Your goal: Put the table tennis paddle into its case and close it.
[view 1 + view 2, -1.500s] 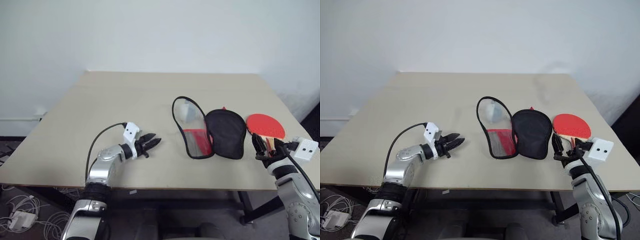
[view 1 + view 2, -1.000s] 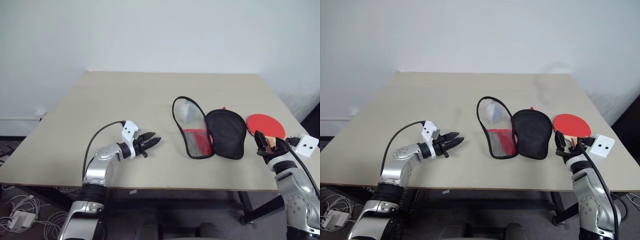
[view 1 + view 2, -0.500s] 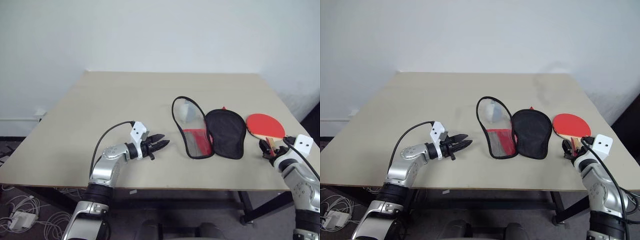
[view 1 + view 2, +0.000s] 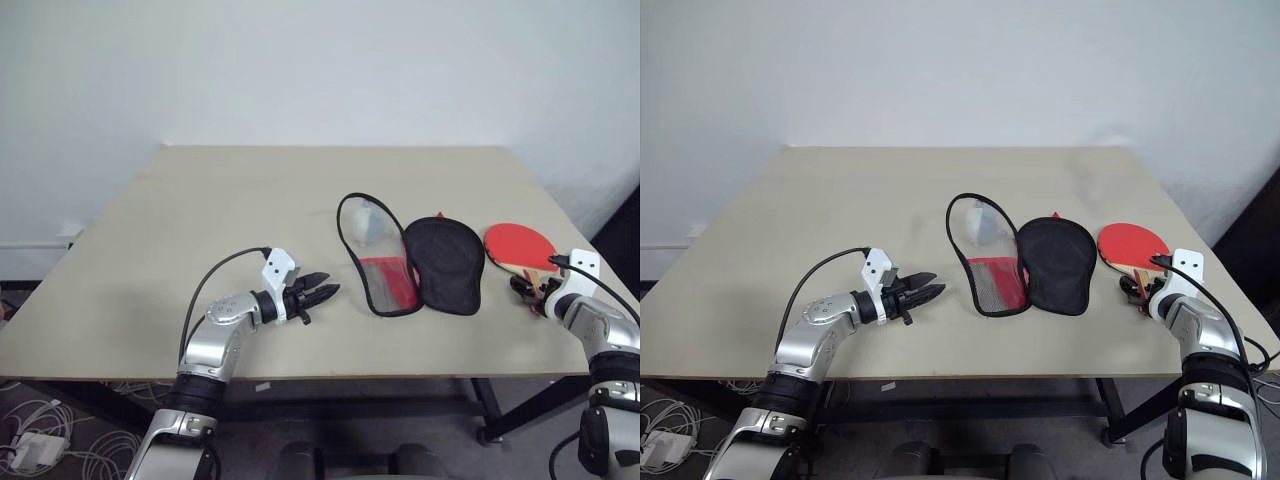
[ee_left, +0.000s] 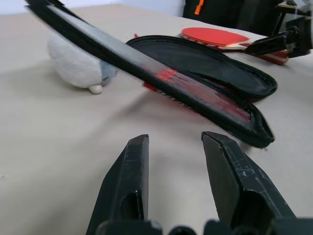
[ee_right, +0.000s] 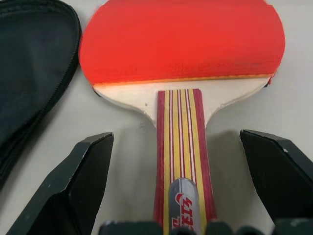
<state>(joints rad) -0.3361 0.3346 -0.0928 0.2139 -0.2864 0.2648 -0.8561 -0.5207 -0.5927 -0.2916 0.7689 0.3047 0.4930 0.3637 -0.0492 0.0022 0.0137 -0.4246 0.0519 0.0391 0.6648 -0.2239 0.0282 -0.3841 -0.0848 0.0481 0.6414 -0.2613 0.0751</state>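
I have a beige table [image 4: 250, 200] in front of me, set against a plain white wall [image 4: 320, 70].

The case [image 4: 420, 262] lies unzipped and spread open right of the table's centre. Its half nearer my left side [image 4: 378, 258] is tilted up off the surface, showing a clear panel with red behind it and a black zip edge, while the other half [image 4: 445, 262] lies flat with its black lining facing up. A small pale, rounded thing [image 5: 78, 66] rests on the table just beside the raised half; I cannot tell what it is.

The table tennis paddle [image 4: 520, 247] lies flat on the table just right of the case, outside it, red rubber face up and handle pointing toward my right arm. From the right wrist view the handle [image 6: 180, 161] is light wood with red and yellow stripes and carries a small silver badge with a red logo I cannot read.

My right hand [image 6: 180, 188] is released, its fingers [image 6: 80, 181] spread wide on either side of the handle without touching it.

My left hand [image 4: 318, 291] hangs low over bare table left of the case, well apart from it, fingers [image 5: 128, 188] partly parted and grasping nothing.
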